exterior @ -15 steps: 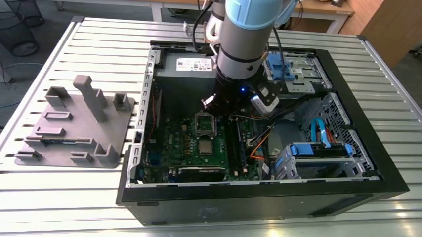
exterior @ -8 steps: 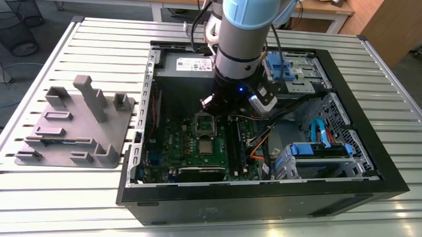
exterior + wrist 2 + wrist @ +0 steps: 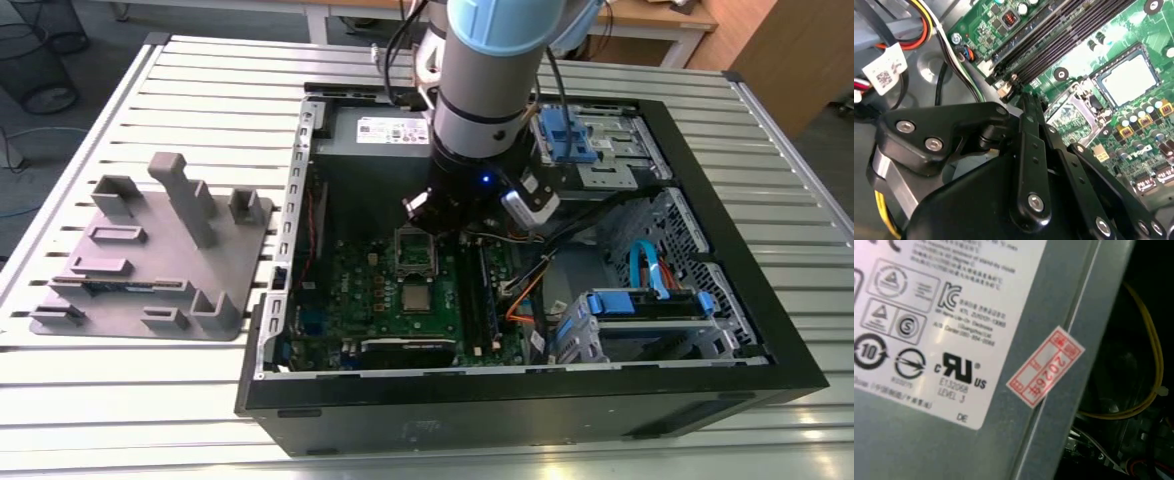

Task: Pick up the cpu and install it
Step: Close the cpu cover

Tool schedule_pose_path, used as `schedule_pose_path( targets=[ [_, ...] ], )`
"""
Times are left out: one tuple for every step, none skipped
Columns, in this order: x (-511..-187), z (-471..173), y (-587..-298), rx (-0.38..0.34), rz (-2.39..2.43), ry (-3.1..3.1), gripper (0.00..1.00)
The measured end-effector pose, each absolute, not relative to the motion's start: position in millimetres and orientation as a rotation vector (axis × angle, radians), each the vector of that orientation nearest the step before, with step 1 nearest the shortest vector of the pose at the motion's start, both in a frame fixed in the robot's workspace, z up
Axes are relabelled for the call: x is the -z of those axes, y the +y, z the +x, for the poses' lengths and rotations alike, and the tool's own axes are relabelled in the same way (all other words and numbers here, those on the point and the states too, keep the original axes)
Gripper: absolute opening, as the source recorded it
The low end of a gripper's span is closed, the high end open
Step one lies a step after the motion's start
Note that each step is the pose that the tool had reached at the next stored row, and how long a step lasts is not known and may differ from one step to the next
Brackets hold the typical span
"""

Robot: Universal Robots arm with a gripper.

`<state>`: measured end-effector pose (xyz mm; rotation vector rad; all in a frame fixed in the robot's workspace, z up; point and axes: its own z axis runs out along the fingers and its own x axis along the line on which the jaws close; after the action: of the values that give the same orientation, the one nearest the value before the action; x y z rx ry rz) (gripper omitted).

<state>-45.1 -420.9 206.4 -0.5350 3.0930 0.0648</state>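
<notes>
The cpu point(image 3: 418, 296) is a small silver-grey square lying flat in its socket on the green motherboard point(image 3: 360, 290), inside the open computer case. In the second wrist view the cpu point(image 3: 1126, 80) sits within the socket's frame, and the hinged metal load plate point(image 3: 1074, 112) stands open beside it. My gripper point(image 3: 447, 228) hangs low inside the case, just behind the socket and above the raised plate. Its black fingers point(image 3: 1029, 130) run together to a point, so my gripper point(image 3: 1026, 100) is shut with nothing held.
A grey plastic tray point(image 3: 147, 250) with upright posts lies on the slatted table at the exterior view's left. The grey power supply box point(image 3: 380, 130) with its white label point(image 3: 929, 330) stands behind the arm. Memory slots point(image 3: 1064, 45), loose cables point(image 3: 929, 30) and blue drive cages point(image 3: 647, 305) crowd the case.
</notes>
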Motion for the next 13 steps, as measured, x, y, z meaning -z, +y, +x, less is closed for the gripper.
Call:
schedule_pose_path(
  targets=[
    [-207.8,-45.1,-420.9,-0.067,-0.535,3.093,0.11],
    [-209.3,-45.1,-421.0,-0.069,-0.535,3.092,0.11],
    [-211.0,-45.1,-421.1,-0.071,-0.535,3.092,0.11],
    [-212.4,-45.1,-421.1,-0.073,-0.535,3.092,0.11],
    [-212.5,-45.1,-421.1,-0.075,-0.535,3.091,0.11],
    [-212.5,-45.1,-421.1,-0.075,-0.535,3.091,0.11],
    [-212.4,-45.1,-421.1,-0.075,-0.535,3.091,0.11],
    [-212.5,-45.1,-421.1,-0.075,-0.535,3.091,0.11],
    [-212.5,-45.1,-421.1,-0.075,-0.535,3.091,0.11],
    [-212.5,-45.1,-421.1,-0.075,-0.535,3.091,0.11],
    [-212.8,-45.1,-421.2,-0.075,-0.536,3.091,0.11],
    [-213.6,-45.1,-421.3,-0.075,-0.538,3.091,0.11],
    [-214.4,-45.1,-421.4,-0.075,-0.540,3.091,0.11]
  ],
)
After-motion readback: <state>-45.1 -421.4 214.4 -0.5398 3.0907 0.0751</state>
